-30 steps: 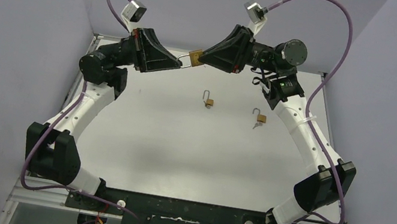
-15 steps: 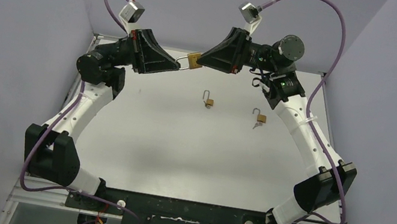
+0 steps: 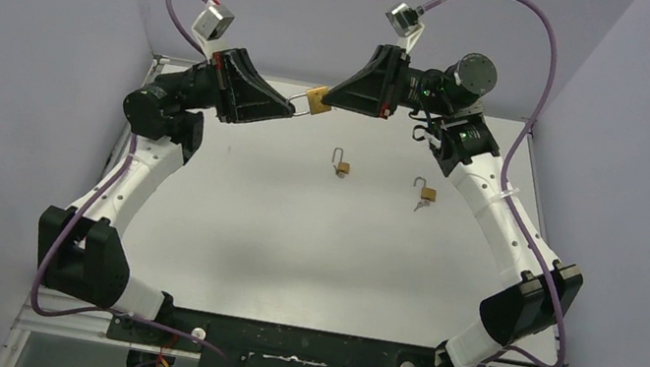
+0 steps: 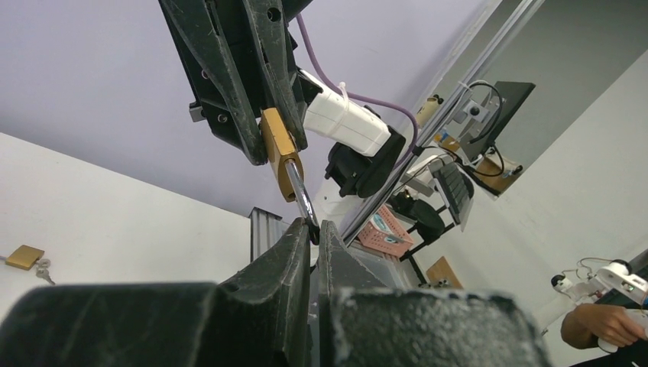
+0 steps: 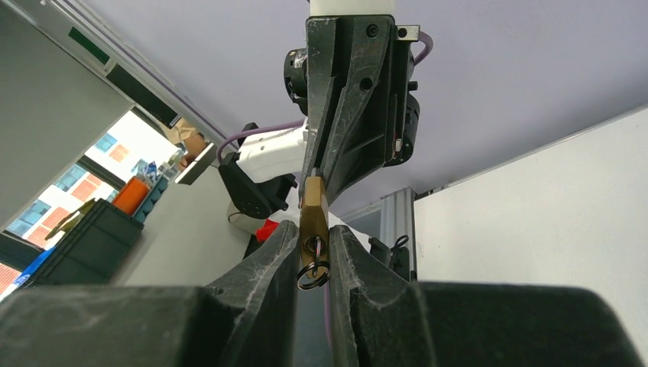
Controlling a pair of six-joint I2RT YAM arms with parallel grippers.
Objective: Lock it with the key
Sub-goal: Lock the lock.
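"Where is the lock?"

"The lock is up in the air, over the far part of the table. It hangs between my two grippers and does not touch the table."

"Who holds it?"

"Both. My left gripper is squeezed tight on the silver loop. My right gripper is closed narrow on the gold body, at the end where the key ring dangles."

"Which way does it lie?"

"Its long way runs straight from one gripper to the other. The loop end is to my left and the key end is to my right."

"So what next?"

"I think I must push the two ends together along that line, so the loop goes in. My right gripper is nearer the key. I cannot tell if the loop is in already."

"And the little ones down there?"

"A second lock and a third lock lie on the table, well apart from my grippers."
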